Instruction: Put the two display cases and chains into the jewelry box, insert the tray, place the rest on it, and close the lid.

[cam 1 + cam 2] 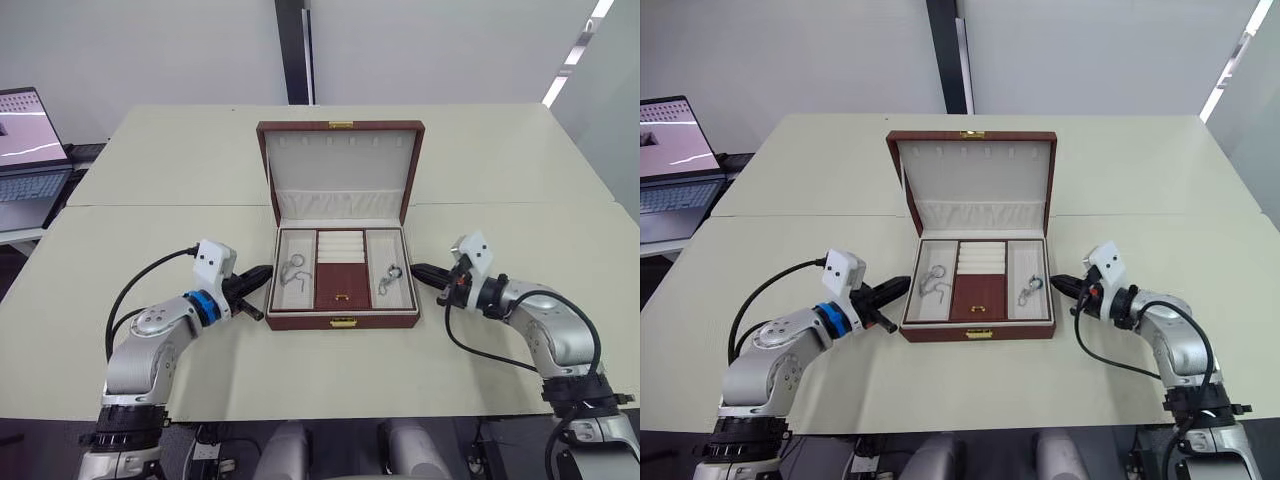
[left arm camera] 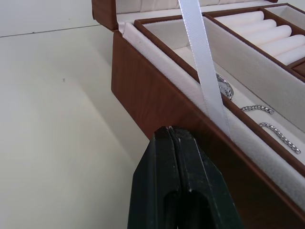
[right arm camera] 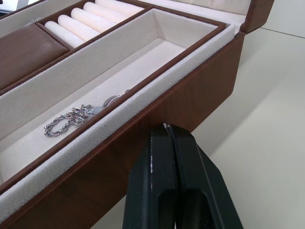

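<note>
The brown jewelry box (image 1: 340,322) stands open at the table's middle, its lid (image 1: 340,165) upright. The cream tray (image 1: 316,272) sits inside, with ring rolls and a brown pad in its centre. A silver chain (image 1: 292,270) lies in the tray's left compartment and another chain (image 1: 391,275) in the right one. My left gripper (image 1: 262,274) is shut and empty, its tip just off the box's left wall (image 2: 143,100). My right gripper (image 1: 422,271) is shut and empty, close to the right wall (image 3: 181,102). The display cases are hidden.
A white ribbon (image 2: 202,62) runs from the lid down into the box's left side. An open laptop (image 1: 30,160) stands on a side table at the far left. A seam (image 1: 160,206) crosses the tabletop behind the grippers.
</note>
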